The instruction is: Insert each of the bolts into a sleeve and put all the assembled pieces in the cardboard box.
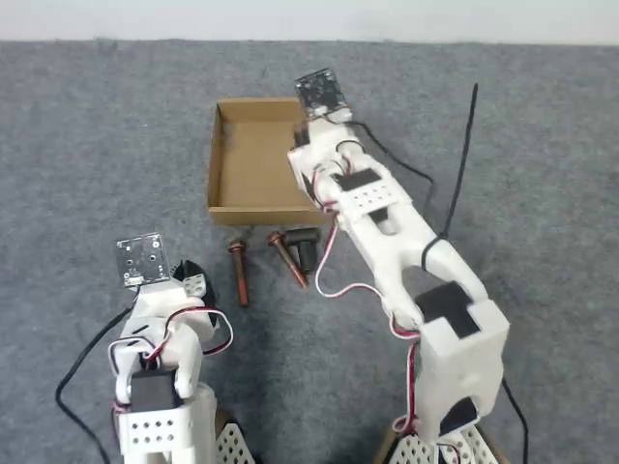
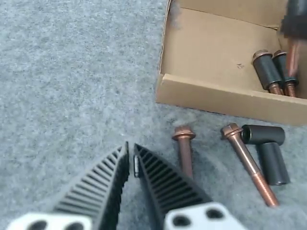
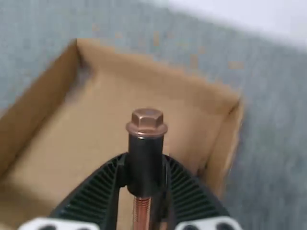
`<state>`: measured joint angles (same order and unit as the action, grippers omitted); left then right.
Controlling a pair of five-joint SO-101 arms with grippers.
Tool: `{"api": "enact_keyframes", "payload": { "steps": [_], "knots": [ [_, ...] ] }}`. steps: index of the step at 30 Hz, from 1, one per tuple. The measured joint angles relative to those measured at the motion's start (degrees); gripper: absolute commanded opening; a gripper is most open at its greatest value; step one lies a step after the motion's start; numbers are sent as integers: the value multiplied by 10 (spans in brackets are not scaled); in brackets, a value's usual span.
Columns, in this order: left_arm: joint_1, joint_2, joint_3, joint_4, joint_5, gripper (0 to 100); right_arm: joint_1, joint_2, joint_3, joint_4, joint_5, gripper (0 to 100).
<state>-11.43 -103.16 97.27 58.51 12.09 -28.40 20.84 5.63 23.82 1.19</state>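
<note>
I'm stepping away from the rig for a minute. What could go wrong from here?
1. The right gripper clamps the sleeve, not the bolt; the bolt might slip out on release over the cardboard box.
2. On the table, two loose sleeves touch, a loose bolt right beside them; picking one could scatter the others.

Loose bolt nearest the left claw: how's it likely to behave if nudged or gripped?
The bolt, with its round shank and wider flanged head, would probably roll in an arc, though the fuzzy carpet likely damps that. It looks like solid metal: rigid, probably heavy for its size.
</note>
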Motion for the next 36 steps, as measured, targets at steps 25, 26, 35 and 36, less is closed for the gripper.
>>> {"api": "enact_keyframes", "payload": {
  "steps": [25,26,35,36],
  "knots": [
    [0,0,0,0,0,11,-31,200,-347,376,-5,131],
    [0,0,0,0,0,11,-27,200,-355,382,-5,108],
    [0,0,0,0,0,11,-26,200,-481,521,-5,13],
    [0,0,0,0,0,11,-27,200,-503,552,-5,13]
  ]
}}
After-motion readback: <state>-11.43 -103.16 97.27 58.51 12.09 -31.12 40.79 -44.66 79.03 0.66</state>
